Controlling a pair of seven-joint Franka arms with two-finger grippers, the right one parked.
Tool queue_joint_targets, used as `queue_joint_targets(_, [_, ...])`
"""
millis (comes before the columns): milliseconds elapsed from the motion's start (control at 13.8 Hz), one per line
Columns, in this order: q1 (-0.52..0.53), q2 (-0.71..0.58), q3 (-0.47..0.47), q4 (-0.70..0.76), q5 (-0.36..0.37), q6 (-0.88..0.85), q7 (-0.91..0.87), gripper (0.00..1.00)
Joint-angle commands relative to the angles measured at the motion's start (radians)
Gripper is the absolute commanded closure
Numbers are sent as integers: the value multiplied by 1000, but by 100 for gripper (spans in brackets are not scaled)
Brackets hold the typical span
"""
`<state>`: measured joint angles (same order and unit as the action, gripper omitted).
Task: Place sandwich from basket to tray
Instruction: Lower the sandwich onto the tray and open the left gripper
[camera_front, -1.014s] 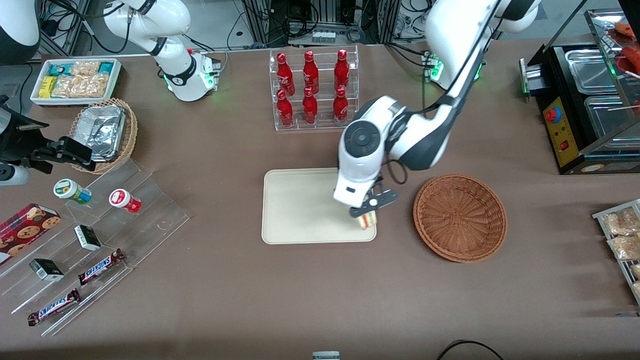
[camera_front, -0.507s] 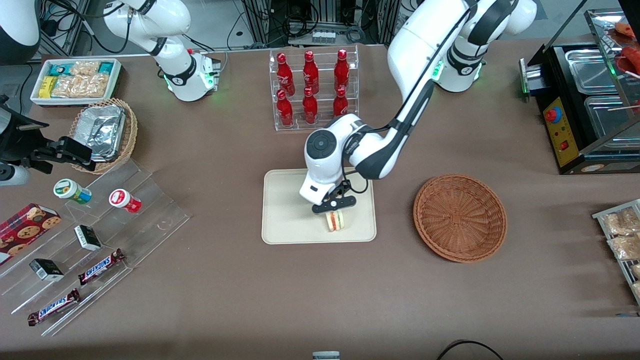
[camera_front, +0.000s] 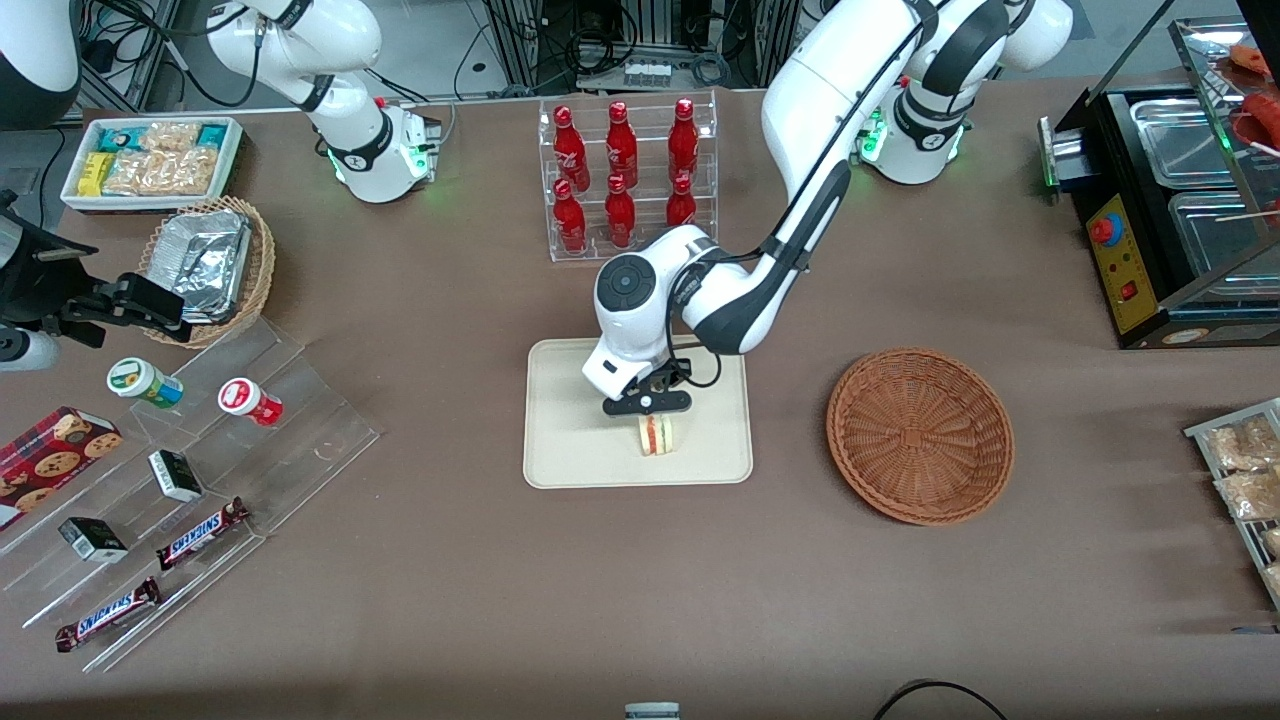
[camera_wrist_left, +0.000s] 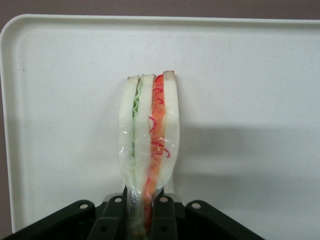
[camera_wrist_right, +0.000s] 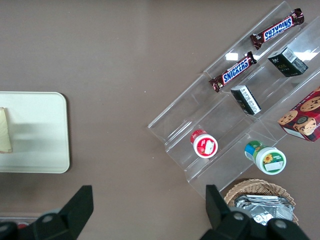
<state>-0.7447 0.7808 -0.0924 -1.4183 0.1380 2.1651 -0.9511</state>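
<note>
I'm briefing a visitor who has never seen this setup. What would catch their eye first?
Probably the claw shut on the sandwich, holding it over the cream tray at the table's middle. Next, the empty reddish-brown basket beside the tray, and the rack of red bottles farther from the front camera.

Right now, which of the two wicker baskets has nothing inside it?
The reddish-brown basket beside the tray has nothing in it; the paler basket holds foil containers. The gripper holds the sandwich over the tray.

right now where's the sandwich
The sandwich is over the tray, pinched in the gripper, out of the basket that sits toward the working arm's end.
</note>
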Motion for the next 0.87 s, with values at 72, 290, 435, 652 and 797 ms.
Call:
queue_joint_targets(72, [-4,-32,19,39,6,-31,-6,1])
queue_joint_targets(290, [-2,-135,74,47,-26,-166,-75,1])
queue_joint_targets(435, [1,-205,124,45,-43,-253,-84,1])
queue_joint_targets(652, [1,-294,229,36,-109,-335,-78,1])
queue_joint_targets(797, [1,-337,284,30,-117,-379,-52,1])
